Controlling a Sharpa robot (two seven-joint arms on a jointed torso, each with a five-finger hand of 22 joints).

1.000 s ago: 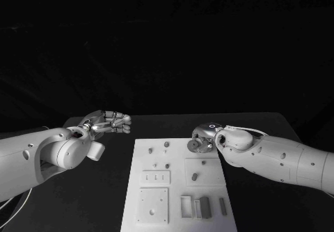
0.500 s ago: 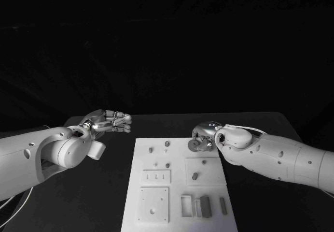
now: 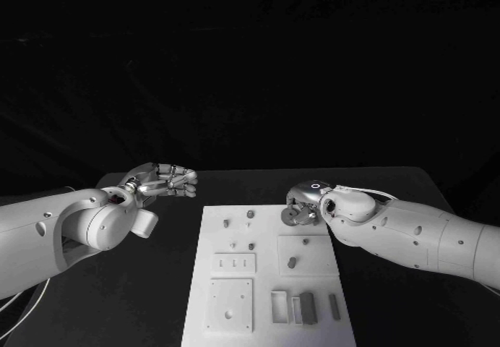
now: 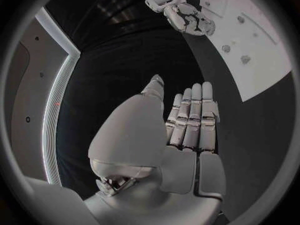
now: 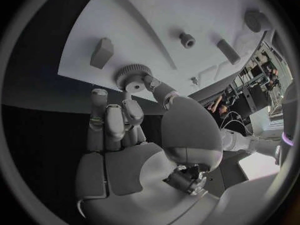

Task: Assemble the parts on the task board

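We take the task as barely begun. On the board (image 3: 269, 275) most parts are loose or only standing in their own places. Our right hand (image 3: 303, 205) sits over the board's far right corner and pinches a gear (image 5: 130, 76) between thumb and fingers (image 5: 133, 110); the right wrist view shows the gear's toothed rim at the fingertips, close above the white plate. We cannot tell whether the gear is touching the board or already seated on a post.

Our left hand (image 3: 164, 181) hovers off the board, beyond its far left corner, over the table (image 3: 125, 289). It holds nothing; the left wrist view shows its fingers (image 4: 194, 117) straight and side by side with the thumb alongside.

Near the board's far edge we see small pegs (image 3: 250, 215), and one more peg (image 3: 292, 262) lies in a square panel at the board's middle right. At the board's near edge lie a tray-like block (image 3: 280, 306) and two bars (image 3: 334, 306). These seem untouched, so by our reckoning the gear's placing and nearly all the rest are left.

The table is black and matte around the board. Beyond the board's far edge the room is dark, and we can make out nothing in it.
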